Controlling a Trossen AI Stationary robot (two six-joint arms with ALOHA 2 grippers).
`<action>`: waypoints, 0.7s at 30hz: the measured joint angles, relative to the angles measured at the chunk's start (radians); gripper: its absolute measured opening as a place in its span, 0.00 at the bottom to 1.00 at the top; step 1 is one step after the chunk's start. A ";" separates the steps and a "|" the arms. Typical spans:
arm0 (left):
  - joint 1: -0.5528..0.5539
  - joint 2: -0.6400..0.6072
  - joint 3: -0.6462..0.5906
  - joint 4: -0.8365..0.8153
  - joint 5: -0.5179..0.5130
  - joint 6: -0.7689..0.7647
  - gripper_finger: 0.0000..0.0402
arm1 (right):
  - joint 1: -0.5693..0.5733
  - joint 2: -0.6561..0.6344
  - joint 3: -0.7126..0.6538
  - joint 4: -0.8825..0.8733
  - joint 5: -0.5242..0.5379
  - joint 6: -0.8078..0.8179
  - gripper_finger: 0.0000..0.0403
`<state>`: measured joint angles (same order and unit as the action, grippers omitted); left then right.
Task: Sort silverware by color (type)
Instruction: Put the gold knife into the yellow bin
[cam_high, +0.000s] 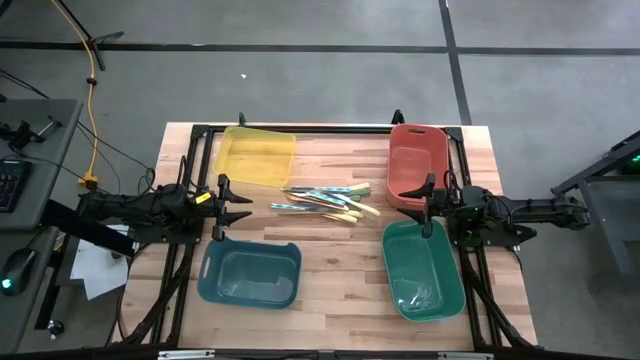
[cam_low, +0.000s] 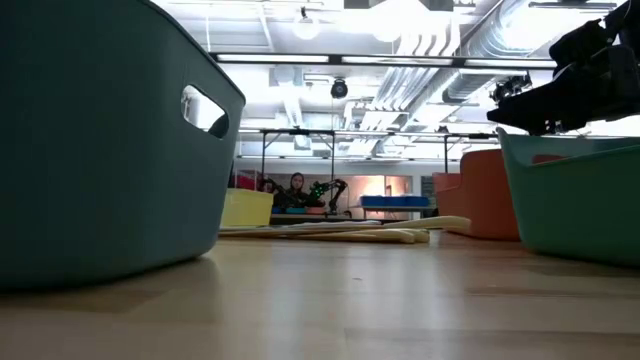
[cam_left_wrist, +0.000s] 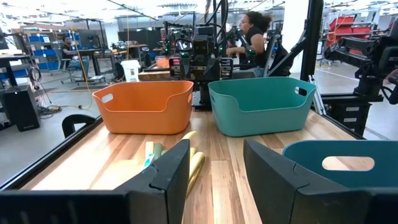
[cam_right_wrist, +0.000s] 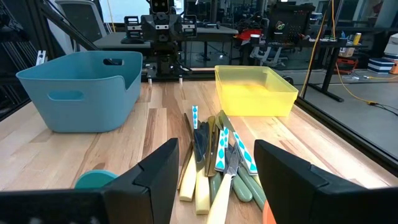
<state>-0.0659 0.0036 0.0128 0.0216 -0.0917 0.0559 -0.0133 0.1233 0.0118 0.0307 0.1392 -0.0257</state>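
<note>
Two grippers: you had both partly open and holding nothing.
Left gripper: it hovered at the table's left side, between the yellow bin and the blue bin.
Right gripper: it sat between the orange bin and the teal bin.
Silverware: you had it lying in a loose heap on the bare wood between the two grippers, just ahead of each one's fingers, outside every bin.

You look straight down on the whole counter; low down, level across it beside the blue bin; both wrist cameras face inward, sharing the silverware.
</note>
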 joint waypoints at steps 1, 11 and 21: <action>0.000 0.000 0.000 0.000 0.000 0.000 0.35 | 0.000 0.000 0.000 0.000 0.000 0.000 0.48; 0.000 0.000 0.000 0.005 -0.003 0.000 0.35 | 0.001 0.000 0.000 0.180 0.008 0.247 0.48; 0.000 0.000 0.000 0.003 -0.001 -0.080 0.35 | 0.001 0.000 0.000 0.578 0.013 0.174 0.48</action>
<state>-0.0662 0.0036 0.0128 0.0242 -0.0929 -0.0240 -0.0124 0.1230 0.0116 0.6090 0.1524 0.1481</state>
